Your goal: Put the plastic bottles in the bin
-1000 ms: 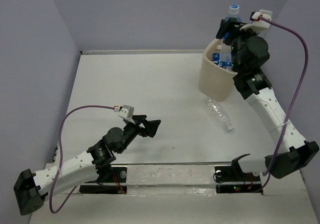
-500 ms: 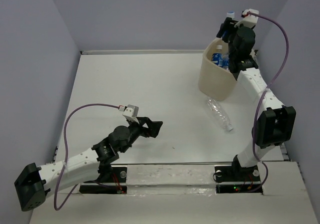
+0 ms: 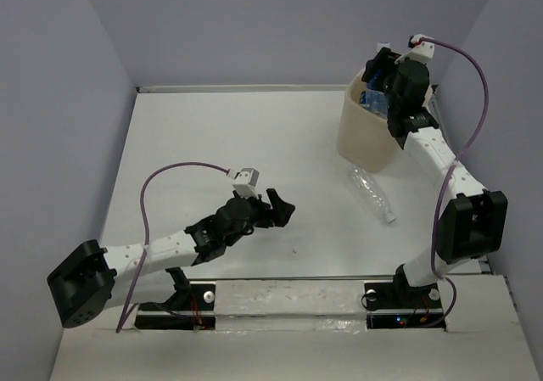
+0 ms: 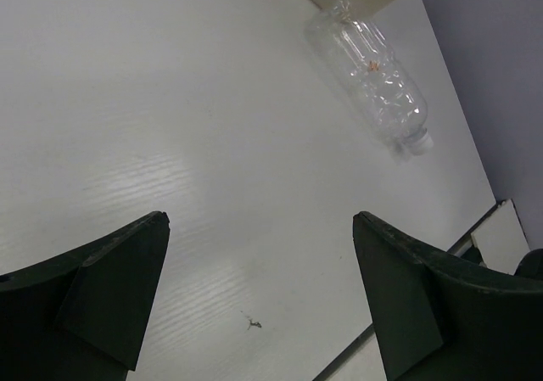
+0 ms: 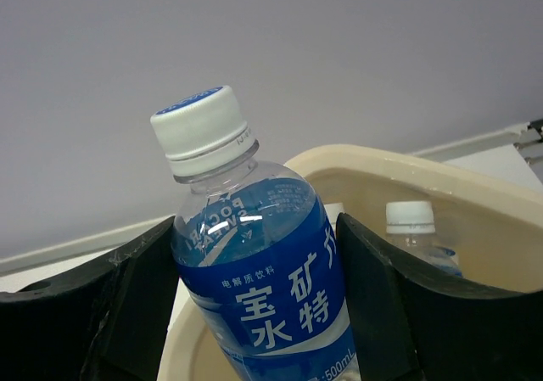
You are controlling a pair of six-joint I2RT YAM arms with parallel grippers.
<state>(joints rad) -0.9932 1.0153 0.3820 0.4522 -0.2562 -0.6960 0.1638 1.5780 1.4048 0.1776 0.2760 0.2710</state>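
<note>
Surface: you look down on a matte white tabletop point(image 3: 229, 143) | Walls: pale lavender, left wall point(image 3: 59, 101) at 9 o'clock, back wall point(image 3: 254, 25) at 12, right wall point(image 3: 519, 67) at 3 | Light: soft, even, faint sheen on your tabletop | Edge: shiny strip point(image 3: 288, 294) at 6 o'clock

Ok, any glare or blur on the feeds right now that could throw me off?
Left wrist: broad sheen on the table, loose bottle crisp, the fingers dark and slightly soft. Right wrist: held bottle sharp with small highlights near its shoulder; bin rim readable. Top external: even light, soft shadows, the clear loose bottle faint against white.
</note>
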